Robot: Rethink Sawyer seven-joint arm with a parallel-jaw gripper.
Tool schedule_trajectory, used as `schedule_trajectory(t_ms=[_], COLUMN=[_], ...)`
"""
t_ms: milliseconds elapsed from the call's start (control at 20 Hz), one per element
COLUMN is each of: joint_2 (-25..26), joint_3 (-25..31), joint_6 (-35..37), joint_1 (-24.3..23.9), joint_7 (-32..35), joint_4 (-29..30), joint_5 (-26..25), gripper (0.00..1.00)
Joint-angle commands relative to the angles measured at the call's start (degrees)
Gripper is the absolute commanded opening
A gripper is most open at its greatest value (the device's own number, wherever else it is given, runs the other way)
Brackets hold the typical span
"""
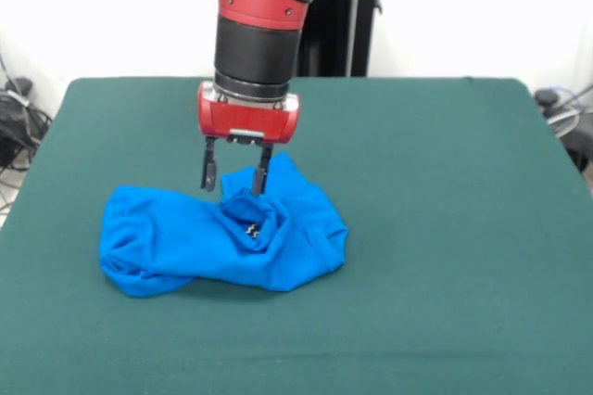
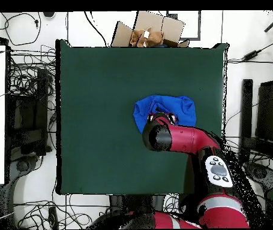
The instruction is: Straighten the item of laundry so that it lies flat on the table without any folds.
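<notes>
While the shirt (image 1: pixel 222 239) sits bunched up in a lump on the table (image 1: pixel 445 163), the gripper (image 1: pixel 235 175) hangs right over its back edge with the fingers spread apart and nothing between them, so it's not gripping anything as far as I can see. From the front view, one fingertip looks to be right at the raised fold near the middle of the pile, though I can't tell if it's actually touching cloth. The lump runs long side to side across the table, with most of the fabric lying toward the camera side from the gripper, and a fat rolled end off to the picture's left. In the overhead view the shirt (image 2: pixel 164 109) pokes out just past the arm (image 2: pixel 180 139), roughly mid-table and a bit toward the far edge from the base. My guess is the next move depends on pinching that raised fold and dragging along the long axis to open it up.
</notes>
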Motion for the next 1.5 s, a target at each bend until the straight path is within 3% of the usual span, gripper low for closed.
schedule_trajectory(t_ms=[50, 550, 1200, 1500], joint_2=[1.12, 1.15, 2.66, 1.31], joint_3=[5.87, 4.72, -0.47, -0.3], joint_6=[4.06, 6.26, 4.8, 3.7], joint_1=[0.58, 2.42, 8.32, 8.85], joint_7=[4.01, 4.52, 8.69, 9.41], joint_4=[-2.11, -3.96, -4.85, -1.7], joint_5=[-0.41, 0.4, 1.56, 1.58], gripper=[1.0, 1.0, 1.0, 1.0])
